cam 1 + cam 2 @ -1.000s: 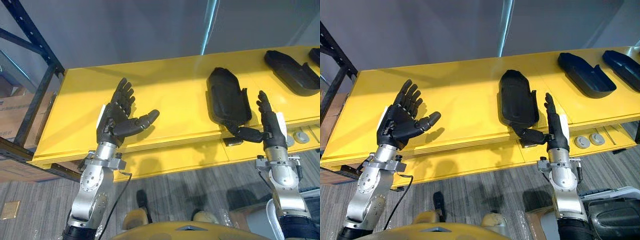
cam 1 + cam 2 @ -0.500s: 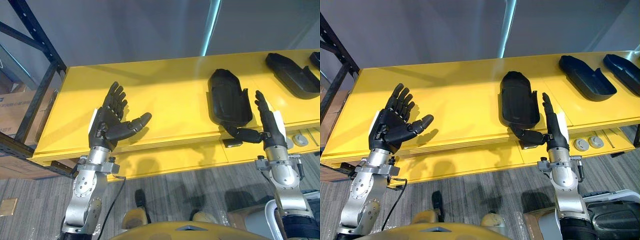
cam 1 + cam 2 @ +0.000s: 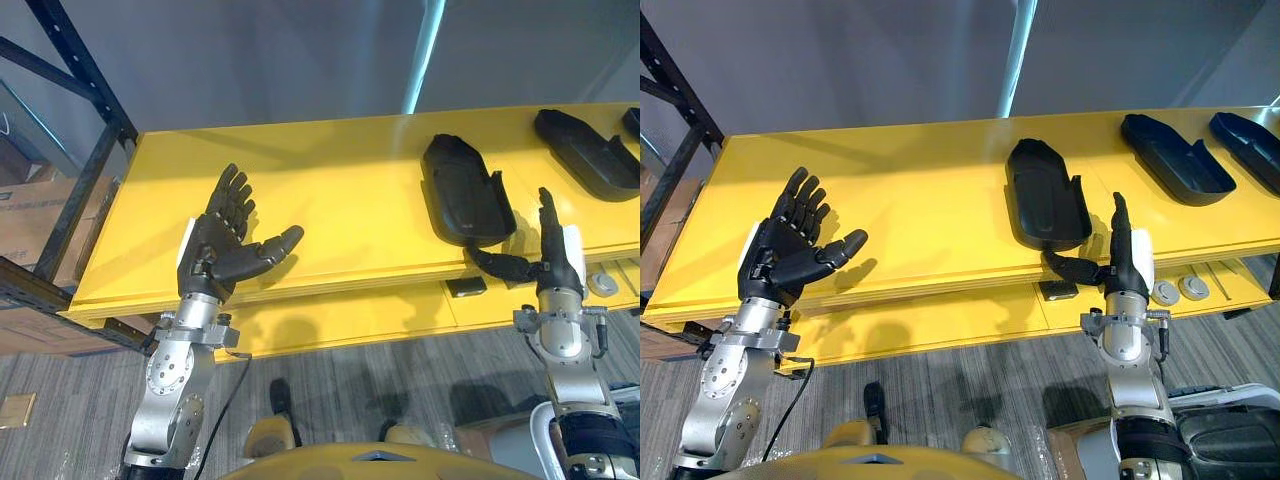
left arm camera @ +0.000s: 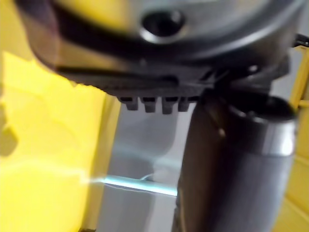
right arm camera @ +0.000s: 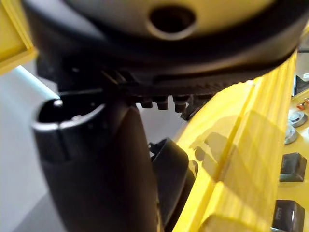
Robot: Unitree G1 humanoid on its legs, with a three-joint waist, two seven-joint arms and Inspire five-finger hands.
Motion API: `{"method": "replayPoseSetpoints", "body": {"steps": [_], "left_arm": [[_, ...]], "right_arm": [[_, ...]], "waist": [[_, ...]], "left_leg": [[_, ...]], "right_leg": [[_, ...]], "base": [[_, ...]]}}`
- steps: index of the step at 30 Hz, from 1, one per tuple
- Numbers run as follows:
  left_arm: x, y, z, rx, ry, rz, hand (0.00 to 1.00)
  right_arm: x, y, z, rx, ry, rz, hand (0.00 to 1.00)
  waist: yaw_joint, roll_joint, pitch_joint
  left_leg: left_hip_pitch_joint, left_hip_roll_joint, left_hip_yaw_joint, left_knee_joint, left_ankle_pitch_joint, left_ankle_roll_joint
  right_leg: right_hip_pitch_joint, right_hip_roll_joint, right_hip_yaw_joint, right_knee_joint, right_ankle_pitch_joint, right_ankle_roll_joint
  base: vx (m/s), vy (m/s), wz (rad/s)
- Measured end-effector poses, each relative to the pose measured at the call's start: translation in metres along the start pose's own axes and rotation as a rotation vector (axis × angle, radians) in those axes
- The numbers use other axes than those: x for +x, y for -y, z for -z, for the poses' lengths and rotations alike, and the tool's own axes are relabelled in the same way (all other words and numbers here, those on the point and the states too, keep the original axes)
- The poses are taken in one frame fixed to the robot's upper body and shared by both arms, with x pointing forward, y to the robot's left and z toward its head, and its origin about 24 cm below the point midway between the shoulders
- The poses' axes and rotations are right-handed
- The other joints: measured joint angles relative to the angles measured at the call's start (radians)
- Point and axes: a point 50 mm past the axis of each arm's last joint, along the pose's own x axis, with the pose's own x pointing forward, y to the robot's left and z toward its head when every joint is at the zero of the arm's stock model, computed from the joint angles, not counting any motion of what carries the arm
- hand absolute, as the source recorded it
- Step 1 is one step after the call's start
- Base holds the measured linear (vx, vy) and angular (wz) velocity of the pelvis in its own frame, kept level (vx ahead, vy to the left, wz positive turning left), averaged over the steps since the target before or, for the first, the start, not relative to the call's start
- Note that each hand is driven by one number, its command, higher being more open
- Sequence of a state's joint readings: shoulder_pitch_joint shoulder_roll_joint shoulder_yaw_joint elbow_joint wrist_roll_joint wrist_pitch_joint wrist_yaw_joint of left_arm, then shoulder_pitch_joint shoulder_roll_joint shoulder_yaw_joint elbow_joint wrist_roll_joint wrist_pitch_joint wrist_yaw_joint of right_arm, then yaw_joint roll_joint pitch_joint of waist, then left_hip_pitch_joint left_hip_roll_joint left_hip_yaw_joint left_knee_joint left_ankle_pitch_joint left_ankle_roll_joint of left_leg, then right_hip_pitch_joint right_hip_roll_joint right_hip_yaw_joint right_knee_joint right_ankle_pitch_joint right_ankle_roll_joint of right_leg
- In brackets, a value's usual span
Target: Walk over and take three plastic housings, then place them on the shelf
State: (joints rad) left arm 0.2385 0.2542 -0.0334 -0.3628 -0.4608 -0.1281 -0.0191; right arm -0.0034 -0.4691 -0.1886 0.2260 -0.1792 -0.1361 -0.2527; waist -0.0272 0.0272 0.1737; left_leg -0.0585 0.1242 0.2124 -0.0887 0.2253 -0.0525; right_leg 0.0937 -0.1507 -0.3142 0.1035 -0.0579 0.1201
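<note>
Fingers released and empty on left hand (image 3: 215, 250) and right hand (image 3: 552, 268) alike, slide the latter's thumb under the near edge of the closest plastic housing (image 3: 462, 195), lying on the yellow desk (image 3: 340, 190) just beside it, and close firmly round the rim before lifting.

My left hand (image 3: 222, 245) hangs over the near left part of the yellow shelf (image 3: 350, 200). Its palm is turned up toward the head camera, its fingers (image 3: 232, 195) are straight and fanned away from me, and the thumb (image 3: 275, 245) stretches out toward the shelf's middle. The hand is empty. The left forearm (image 3: 172, 385) rises steeply to it from below the shelf's front edge.

My right hand (image 3: 1127, 262) stands edge-on at the shelf's front edge, toward its right end. Its fingers are straight and together, pointing across the shelf, and its thumb reaches sideways along the front lip. It is empty as well. The right forearm (image 3: 1130, 375) stands nearly upright beneath it, in front of the shelf.
</note>
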Motion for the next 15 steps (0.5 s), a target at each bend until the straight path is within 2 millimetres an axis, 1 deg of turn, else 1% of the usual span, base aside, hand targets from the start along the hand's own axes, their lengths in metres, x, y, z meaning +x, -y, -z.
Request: {"method": "replayPoseSetpoints", "body": {"steps": [5,12,15], "left_arm": [[-0.002,0.0,0.001,-0.001,-0.008,0.003,1.0],[-0.002,0.0,0.002,-0.001,-0.009,0.01,1.0],[-0.002,0.0,0.002,-0.001,-0.01,0.012,1.0]], "right_arm": [[0.004,0.001,-0.001,0.002,-0.009,0.03,1.0],[0.015,-0.001,-0.001,0.017,-0.035,0.06,1.0],[0.02,-0.002,0.0,0.021,-0.049,0.062,1.0]], "waist": [[0.003,0.0,0.0],[0.008,0.0,0.001],[0.016,0.0,0.001]], "left_leg": [[-0.001,-0.001,-0.008,0.0,0.001,0.0],[-0.001,-0.005,-0.022,0.0,0.004,0.001],[-0.001,-0.006,-0.024,0.0,0.004,0.001]], "right_leg": [[0.001,0.0,-0.008,-0.001,0.0,-0.001],[0.014,0.0,-0.022,-0.002,0.0,0.0],[0.015,-0.001,-0.024,-0.003,-0.001,-0.001]], "base": [[0.0,-0.002,0.05],[0.01,-0.019,0.05],[0.0,-0.006,0.02]]}}
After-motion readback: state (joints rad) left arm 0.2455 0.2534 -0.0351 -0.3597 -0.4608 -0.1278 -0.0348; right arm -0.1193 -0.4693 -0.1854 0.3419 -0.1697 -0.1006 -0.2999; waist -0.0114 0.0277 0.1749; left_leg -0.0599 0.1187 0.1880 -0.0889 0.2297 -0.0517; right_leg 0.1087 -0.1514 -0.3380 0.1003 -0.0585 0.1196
